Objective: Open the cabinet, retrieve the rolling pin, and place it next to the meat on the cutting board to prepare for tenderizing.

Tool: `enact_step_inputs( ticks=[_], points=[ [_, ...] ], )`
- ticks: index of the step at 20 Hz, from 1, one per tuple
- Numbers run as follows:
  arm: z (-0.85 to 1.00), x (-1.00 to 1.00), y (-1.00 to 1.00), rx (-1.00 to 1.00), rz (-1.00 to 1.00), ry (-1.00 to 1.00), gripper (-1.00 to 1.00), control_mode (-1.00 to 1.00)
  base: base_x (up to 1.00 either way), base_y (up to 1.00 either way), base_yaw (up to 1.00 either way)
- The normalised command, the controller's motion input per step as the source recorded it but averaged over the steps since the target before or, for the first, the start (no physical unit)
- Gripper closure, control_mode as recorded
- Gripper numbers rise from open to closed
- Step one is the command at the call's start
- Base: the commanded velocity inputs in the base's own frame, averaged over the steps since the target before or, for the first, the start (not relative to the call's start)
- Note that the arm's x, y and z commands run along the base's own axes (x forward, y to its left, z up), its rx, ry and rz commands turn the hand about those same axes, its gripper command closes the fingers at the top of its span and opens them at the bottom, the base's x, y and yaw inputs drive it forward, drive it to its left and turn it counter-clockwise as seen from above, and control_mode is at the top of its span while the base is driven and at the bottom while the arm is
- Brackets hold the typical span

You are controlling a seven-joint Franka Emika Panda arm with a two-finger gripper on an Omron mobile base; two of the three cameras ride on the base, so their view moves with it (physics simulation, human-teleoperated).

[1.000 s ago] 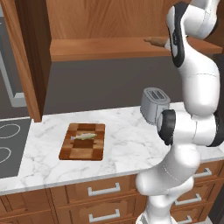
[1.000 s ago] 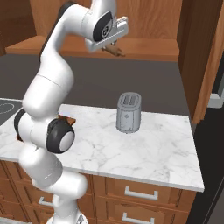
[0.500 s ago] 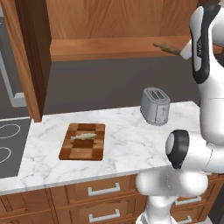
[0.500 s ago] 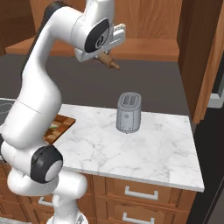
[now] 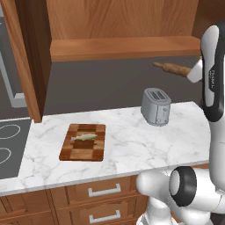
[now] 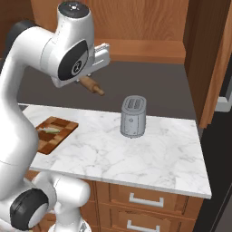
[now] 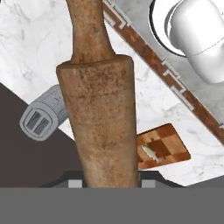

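Gripping the rolling pin (image 7: 98,113) around its thick body, the claw (image 7: 109,183) is closed on it, its tips just showing at either side of the wood in the hand view. From the left base view the rolling pin (image 5: 172,68) sticks out to the left of the white arm, held in the air below the cabinet (image 5: 123,30) shelf and above the toaster (image 5: 156,106). From the right base view one end of the rolling pin (image 6: 92,85) pokes out beneath the arm's head, up in the air over the bench (image 6: 149,154). The grey toaster (image 6: 133,116) stands upright on the marble bench (image 5: 132,145), well apart from the cutting board (image 5: 83,143) to its left. The meat (image 5: 84,137) lies on the upper part of the cutting board. In the hand view the cutting board (image 7: 168,146) and meat (image 7: 150,152) show beyond the pin, with the toaster (image 7: 43,116) on the other side.
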Motion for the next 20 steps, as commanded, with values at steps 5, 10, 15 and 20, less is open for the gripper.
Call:
enact_step_inputs(
  ticks=[5,10,15,20],
  points=[
    [-0.47,-0.87,0.72,0.0,0.04,0.06,1.0,-1.0,0.0,0.0,0.0],
    [-0.41,-0.71,0.62,0.0,0.08,0.07,1.0,-1.0,0.0,0.0,0.0],
    [-0.28,-0.36,0.92,-0.01,0.01,0.1,1.0,-1.0,0.0,0.0,0.0],
    [-0.27,-0.05,0.95,-0.03,0.0,0.09,1.0,-1.0,0.0,0.0,0.0]
  ],
)
